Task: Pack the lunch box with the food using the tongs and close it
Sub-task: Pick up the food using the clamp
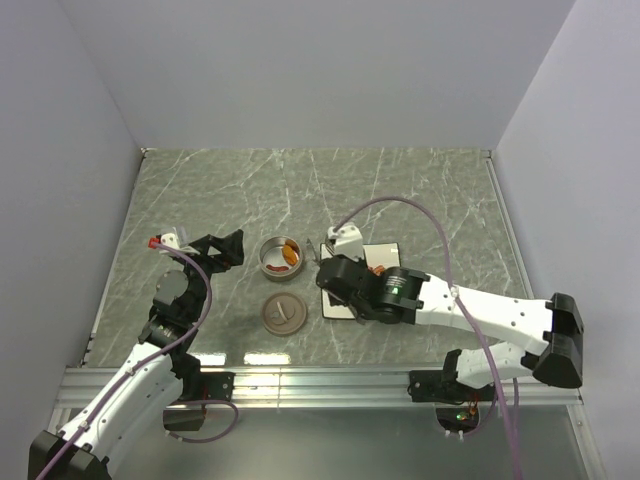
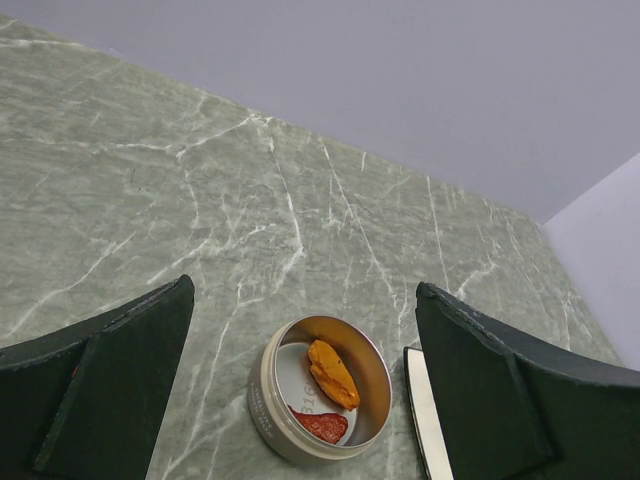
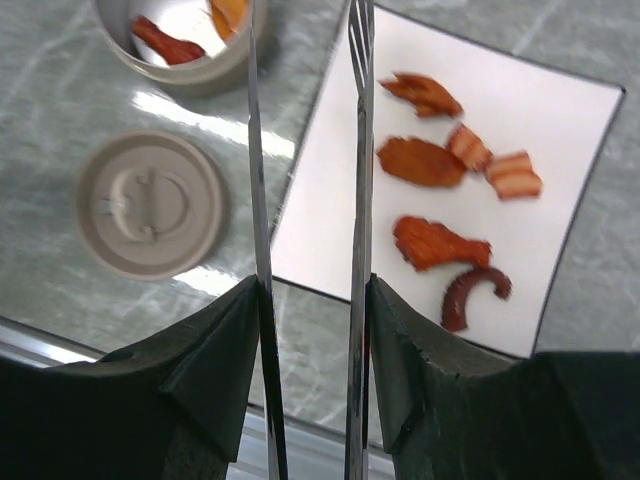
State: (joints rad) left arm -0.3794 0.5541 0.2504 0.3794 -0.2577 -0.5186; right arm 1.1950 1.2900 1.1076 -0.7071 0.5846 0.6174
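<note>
Pinching tongs in our right pincer, left pincer spread: lunch box holds two food pieces, plate six, lid off.

The surface looks like polished grey-green marble with white veins, and it throws glare. The lunch box is dull brushed metal. Its lid, at six o'clock from it, is matt. The tongs are thin bright steel, the plate smooth white, the left fingers matt black plastic.

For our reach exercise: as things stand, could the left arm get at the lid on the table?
Probably yes: the left gripper is open and empty, and the lid lies uncovered close by, with nothing between.
</note>
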